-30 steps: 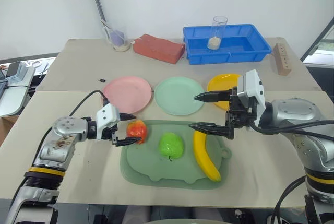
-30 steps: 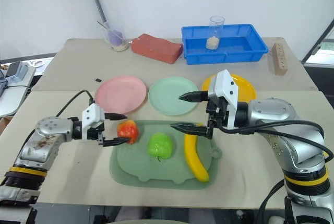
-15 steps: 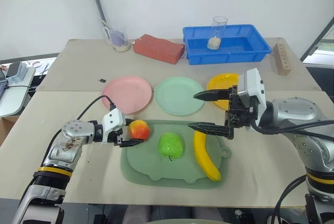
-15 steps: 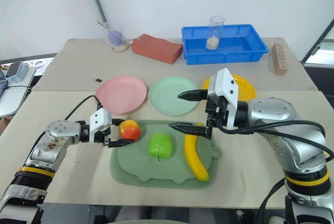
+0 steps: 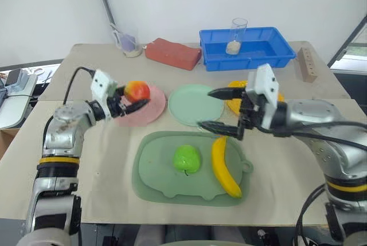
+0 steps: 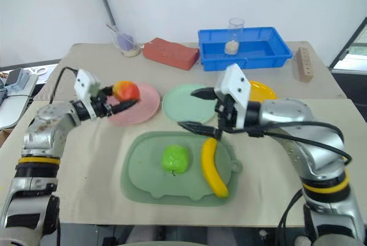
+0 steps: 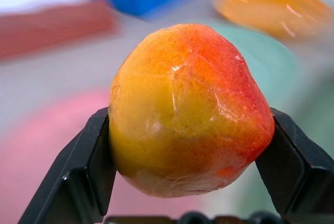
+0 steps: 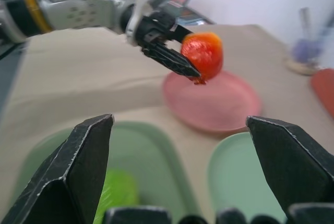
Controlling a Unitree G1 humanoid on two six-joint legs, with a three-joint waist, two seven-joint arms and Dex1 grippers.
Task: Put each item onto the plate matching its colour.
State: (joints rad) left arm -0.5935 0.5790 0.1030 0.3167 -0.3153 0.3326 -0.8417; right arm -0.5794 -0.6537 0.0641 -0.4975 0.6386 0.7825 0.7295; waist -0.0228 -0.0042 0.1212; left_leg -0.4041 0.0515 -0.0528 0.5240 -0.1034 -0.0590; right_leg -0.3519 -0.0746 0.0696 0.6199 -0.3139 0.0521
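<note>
Red-orange fruit, seen from the left eye view, hangs clamped in the jaws of the left gripper, poised over the near part of the pink plate and clear of its surface. The coming move turns on that relation: the plate lies directly below the fruit, so a short descent and release should land it, as I judge it. The mint green plate sits just beside the pink one, and the yellow-orange plate shows beyond the right arm. The right gripper hovers with jaws spread wide and empty, above the far end of the banana, which lies on the pale green tray with its long axis running near to far. The green apple rests on the tray beside the banana.

From the right eye view, a red brick, a blue bin holding a clear cup, and a small wooden block stand well apart at the back of the table. Nothing blocks the drop.

The left wrist view shows the fruit gripped on both sides by the black fingers.

The right wrist view shows the open jaws framing the left gripper, with the fruit above the pink plate.
</note>
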